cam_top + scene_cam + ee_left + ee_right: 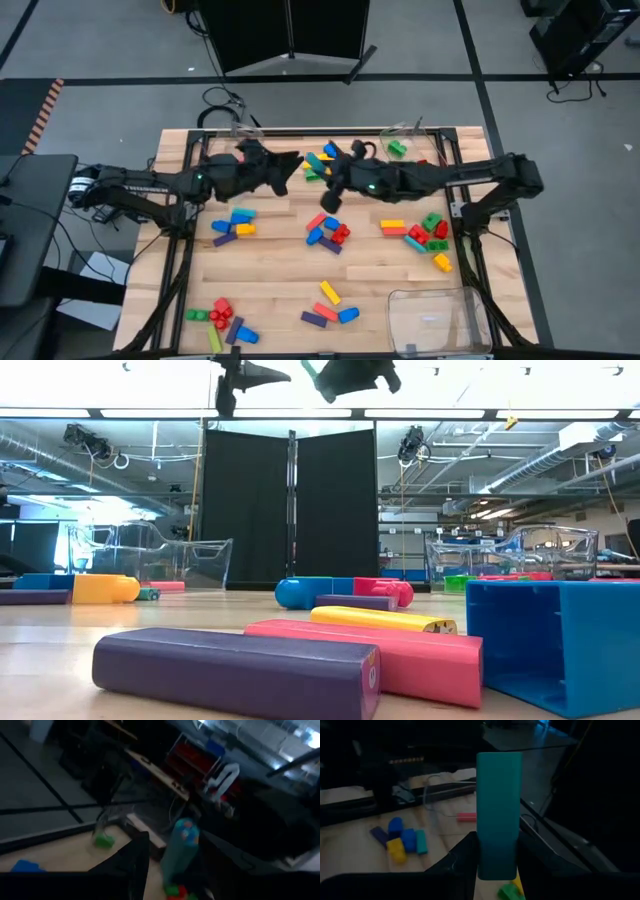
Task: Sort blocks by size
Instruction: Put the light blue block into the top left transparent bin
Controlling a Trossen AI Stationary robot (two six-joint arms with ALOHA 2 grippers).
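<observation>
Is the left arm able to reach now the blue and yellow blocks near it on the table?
Probably yes. That block group lies open on the table, just before the left tool, with nothing covering it. And the tool seems to hold nothing.

Both arms reach inward above the table's far middle, left gripper (pixel 290 165) part open and right gripper (pixel 327 196) clamped shut

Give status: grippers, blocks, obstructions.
Right gripper shut on teal bar, raised mid-table. Left gripper alongside, raised. Blocks scattered. Nothing blocking.

Two dark, matte, jointed arms; left arm (pixel 150 187) with white-and-black cabling at base; right arm (pixel 450 178) black throughout.
</observation>
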